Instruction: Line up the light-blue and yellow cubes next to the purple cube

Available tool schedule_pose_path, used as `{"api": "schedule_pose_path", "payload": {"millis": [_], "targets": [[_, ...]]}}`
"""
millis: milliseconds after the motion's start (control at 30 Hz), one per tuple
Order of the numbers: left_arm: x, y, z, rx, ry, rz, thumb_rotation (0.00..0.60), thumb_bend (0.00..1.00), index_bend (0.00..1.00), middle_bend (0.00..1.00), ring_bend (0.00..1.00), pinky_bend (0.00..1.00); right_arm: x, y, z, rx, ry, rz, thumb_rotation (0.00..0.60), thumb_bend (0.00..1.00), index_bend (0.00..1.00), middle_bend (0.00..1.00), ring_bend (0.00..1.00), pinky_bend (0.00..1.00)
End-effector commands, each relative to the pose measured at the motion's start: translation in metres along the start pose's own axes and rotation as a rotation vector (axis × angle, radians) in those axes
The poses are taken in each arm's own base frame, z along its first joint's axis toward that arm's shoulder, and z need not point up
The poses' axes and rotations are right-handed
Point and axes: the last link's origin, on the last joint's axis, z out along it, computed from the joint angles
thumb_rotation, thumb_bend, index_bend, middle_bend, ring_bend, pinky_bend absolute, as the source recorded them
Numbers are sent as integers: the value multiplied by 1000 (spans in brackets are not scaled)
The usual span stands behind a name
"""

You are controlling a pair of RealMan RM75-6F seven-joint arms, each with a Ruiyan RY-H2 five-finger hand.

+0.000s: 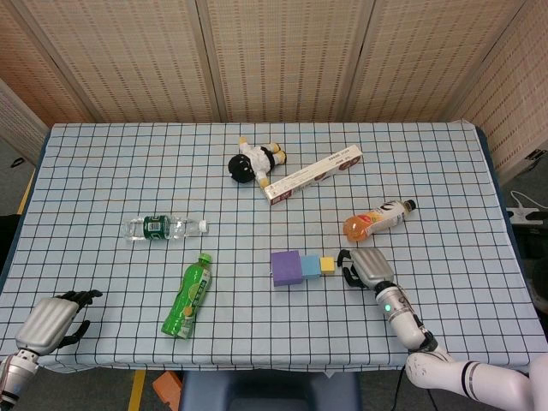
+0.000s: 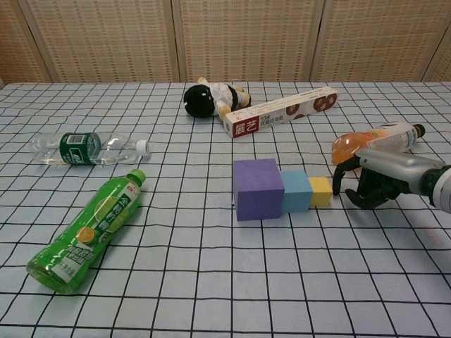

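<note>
Sitting in one row on the checked counter: purple cube, light-blue cube touching its right face, yellow cube touching the blue one in turn. Hovering just beside the yellow cube, not quite touching: right hand, dark fingers curled downward and apart, gripping nothing. Hovering at the near left corner of the counter: left hand, fingers curled in, holding nothing. Lying close behind the right hand: orange drink bottle. Lying farther left: green bottle and clear water bottle. Lying toward the back: plush toy and long box.
</note>
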Motion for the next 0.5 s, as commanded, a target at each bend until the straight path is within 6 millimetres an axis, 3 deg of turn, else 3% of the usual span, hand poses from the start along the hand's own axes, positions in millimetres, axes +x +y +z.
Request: {"api": "schedule_pose_path", "payload": {"millis": [33, 500], "targets": [[0, 0, 0, 0, 0, -1, 600, 444, 261, 356, 346, 552, -1, 0, 0, 11, -2, 5, 600, 538, 396, 1000, 942, 1000], [0, 0, 0, -1, 1, -1, 600, 443, 261, 356, 346, 552, -4, -3, -2, 62, -15, 37, 600, 539, 383, 1000, 942, 1000]]}}
